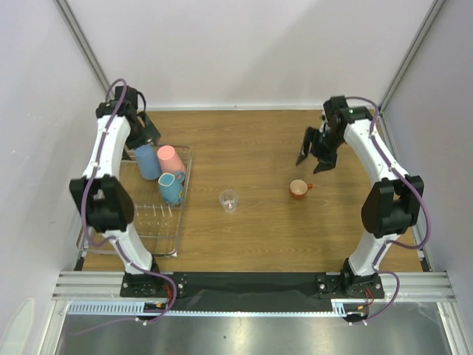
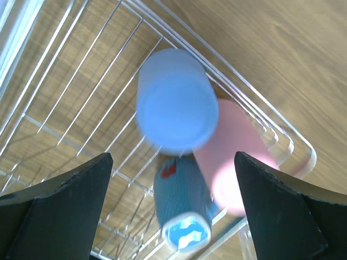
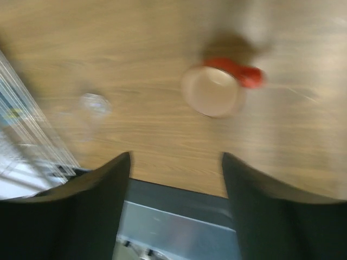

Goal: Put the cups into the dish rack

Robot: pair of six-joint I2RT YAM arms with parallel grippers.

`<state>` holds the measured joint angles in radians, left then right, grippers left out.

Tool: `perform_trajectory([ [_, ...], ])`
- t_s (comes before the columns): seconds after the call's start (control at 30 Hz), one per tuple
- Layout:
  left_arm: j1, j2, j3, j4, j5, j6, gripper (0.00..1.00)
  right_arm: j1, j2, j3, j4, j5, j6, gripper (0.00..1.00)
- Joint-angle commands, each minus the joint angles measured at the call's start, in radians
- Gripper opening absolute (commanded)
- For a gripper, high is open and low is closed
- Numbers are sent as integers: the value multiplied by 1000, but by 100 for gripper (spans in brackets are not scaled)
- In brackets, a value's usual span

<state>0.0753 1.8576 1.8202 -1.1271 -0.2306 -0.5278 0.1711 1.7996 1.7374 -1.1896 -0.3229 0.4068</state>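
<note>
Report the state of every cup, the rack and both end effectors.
dish rack: three cups at its far end.
light-blue tumbler: in rack, base up.
pink tumbler: in rack, beside it.
blue-grey mug: in rack, nearer than both tumblers.
clear glass: upright on table.
orange mug: upright on table.
left end effector: open, empty, over light-blue tumbler.
right end effector: open, empty, off the table.

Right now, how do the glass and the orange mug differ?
The glass is see-through; the mug is orange with a pale inside. The mug has a handle, pointing right in the top view; the glass has none. The glass stands nearer the rack. Both stand upright, mouth up, on the table, outside the rack.
</note>
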Motion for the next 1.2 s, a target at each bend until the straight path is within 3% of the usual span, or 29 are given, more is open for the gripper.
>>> perform_trajectory([
  [0.0, 0, -162, -24, -11, 23, -38, 100, 7, -98, -111, 45, 168, 26, 65],
  [0.07, -5, -221, -73, 1, 36, -55, 100, 7, -115, -197, 85, 171, 26, 61],
  [0.3, -51, -512, -248, 79, 207, -129, 100, 2, -128, -360, 217, 167, 50, 63],
  [0.53, -241, -681, -409, 251, 451, -185, 100, 8, -79, -449, 335, 113, 87, 62],
  [0.73, -272, -761, -426, 392, 650, -164, 100, 31, -16, -472, 406, 126, 104, 61],
  [0.83, -282, -770, -418, 432, 714, -158, 100, 47, 27, -469, 424, 127, 104, 46],
  [0.87, -295, -776, -421, 443, 755, -161, 100, 50, 33, -470, 432, 124, 104, 35],
  [0.97, -321, -787, -449, 521, 854, -184, 100, 64, 27, -472, 420, 127, 98, 13],
  [1.03, -347, -804, -479, 599, 893, -208, 100, 71, -26, -464, 398, 137, 90, 3],
  [1.17, -387, -818, -512, 710, 955, -239, 100, 71, -153, -411, 364, 24, 63, 0],
])
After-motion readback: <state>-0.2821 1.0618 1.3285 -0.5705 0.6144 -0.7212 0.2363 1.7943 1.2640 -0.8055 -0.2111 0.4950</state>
